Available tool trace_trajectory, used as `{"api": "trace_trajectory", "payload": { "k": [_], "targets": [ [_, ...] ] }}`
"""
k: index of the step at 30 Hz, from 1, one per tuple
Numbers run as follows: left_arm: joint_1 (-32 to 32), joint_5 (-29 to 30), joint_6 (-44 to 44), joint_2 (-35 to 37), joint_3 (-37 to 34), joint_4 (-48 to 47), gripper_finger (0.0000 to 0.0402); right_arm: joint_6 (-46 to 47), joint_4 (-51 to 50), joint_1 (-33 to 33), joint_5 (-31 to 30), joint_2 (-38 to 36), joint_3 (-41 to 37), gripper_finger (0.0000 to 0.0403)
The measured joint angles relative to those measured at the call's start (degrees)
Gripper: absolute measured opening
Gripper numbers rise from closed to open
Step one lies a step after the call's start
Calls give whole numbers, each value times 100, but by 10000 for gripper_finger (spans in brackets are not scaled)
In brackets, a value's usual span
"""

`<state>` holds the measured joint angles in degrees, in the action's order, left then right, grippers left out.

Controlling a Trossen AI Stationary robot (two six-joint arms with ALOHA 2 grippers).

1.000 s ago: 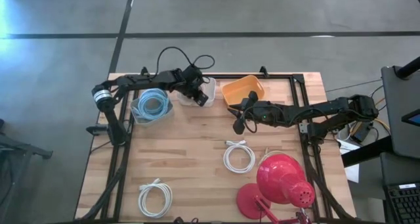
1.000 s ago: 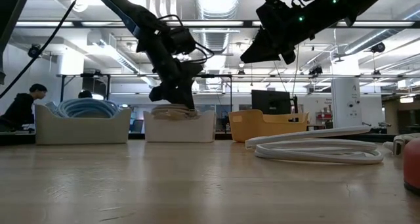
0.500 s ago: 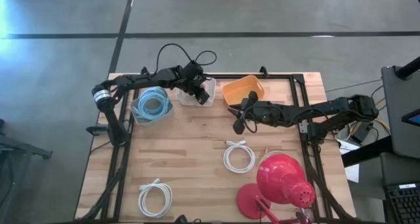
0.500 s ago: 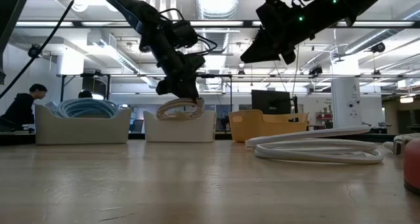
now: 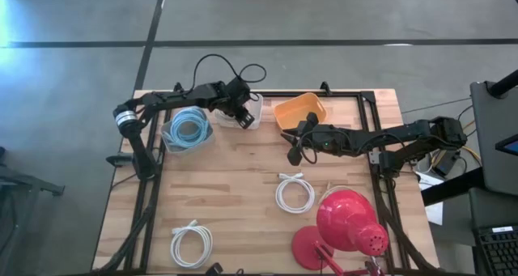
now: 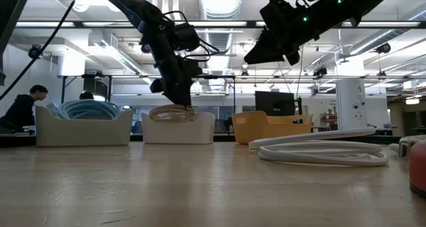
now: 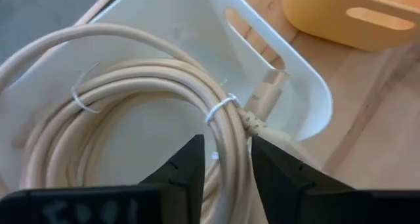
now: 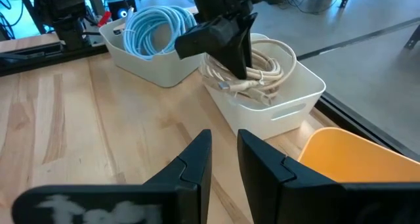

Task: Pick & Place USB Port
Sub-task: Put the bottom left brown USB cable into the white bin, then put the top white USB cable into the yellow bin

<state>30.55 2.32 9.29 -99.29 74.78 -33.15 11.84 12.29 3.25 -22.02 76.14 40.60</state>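
A beige coiled USB cable [image 7: 131,79], tied with thin wire ties, lies in a white bin [image 5: 252,122] at the table's far edge; its plug end [image 7: 266,102] rests against the bin's wall. My left gripper [image 7: 228,165] points steeply down into the bin, open, and a bundle of the coil's strands [image 7: 231,145] passes between its two fingers. In the low view the coil [image 6: 173,112] shows just above the bin's rim under that gripper [image 6: 180,100]. My right gripper [image 5: 295,150] hovers over the table's middle, slightly open with nothing between its fingers [image 8: 197,161]. My left gripper comes at the coil from above, with one finger [image 7: 187,168] on either side of the strand bundle near a wire tie [image 7: 220,109], across the strands. The coil lies in the bin. Whether the fingers touch the strands, I cannot tell.
A white bin with a blue cable [image 5: 188,130] stands left of the beige cable's bin and an orange bin [image 5: 299,110] to its right. Two white cable coils [image 5: 294,193] [image 5: 191,244] lie on the near half, beside a red lamp [image 5: 344,227].
My left gripper has tipped and rolled a little over the white bin. Half a second ago the beige coil hung tilted just above the bin's rim; now it has sunk back and lies level in the bin.
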Motion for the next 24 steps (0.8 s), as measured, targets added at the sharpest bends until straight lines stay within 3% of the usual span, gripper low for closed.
{"api": "trace_trajectory", "payload": {
  "k": [5,10,14,24],
  "targets": [
    [0,1,8,0,0,-1,156,18,-4,0,66,0,0,68],
    [-3,-41,103,30,140,-82,184,23,-54,0,747,0,-1,68],
    [-3,-141,159,183,466,-500,188,198,-402,-7,1238,0,-2,68],
    [-194,-135,199,921,491,-650,188,-46,-879,-39,1307,0,-7,72]
  ]
}}
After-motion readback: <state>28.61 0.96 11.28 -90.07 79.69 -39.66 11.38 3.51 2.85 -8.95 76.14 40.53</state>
